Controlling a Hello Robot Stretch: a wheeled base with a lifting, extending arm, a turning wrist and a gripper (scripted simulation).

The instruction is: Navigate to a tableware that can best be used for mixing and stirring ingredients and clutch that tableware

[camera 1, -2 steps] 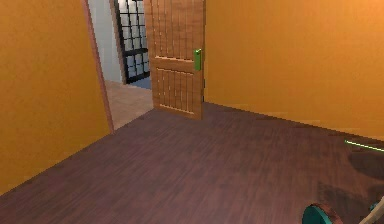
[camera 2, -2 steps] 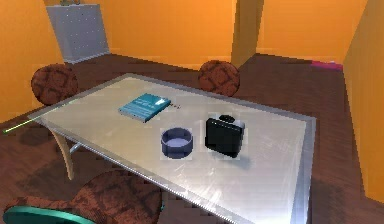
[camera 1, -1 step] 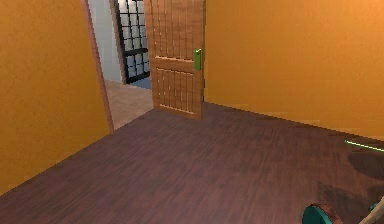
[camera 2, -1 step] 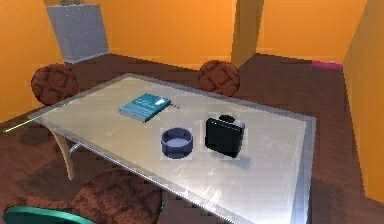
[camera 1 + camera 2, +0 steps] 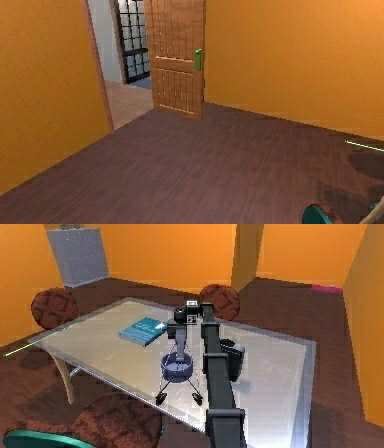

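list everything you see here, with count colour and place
door: 1, wooden, green handle, forward view's middle
table: 1, glass top, pale legs, arm side view's middle
book: 1, teal, on the table's left part
bowl-like thing: 1, grey-blue, at the gripper
boxy thing: 1, black, on table right of arm
round seats: 3, brown, around the table
cabinet: 1, grey, upper left
arm: 1, dark, from bottom edge
gripper: 1, dark, cannot tell whether it holds anything

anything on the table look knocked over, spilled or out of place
Nothing stands out: the teal book lies flat on the glass table, the grey-blue bowl sits upright, and no spill shows.
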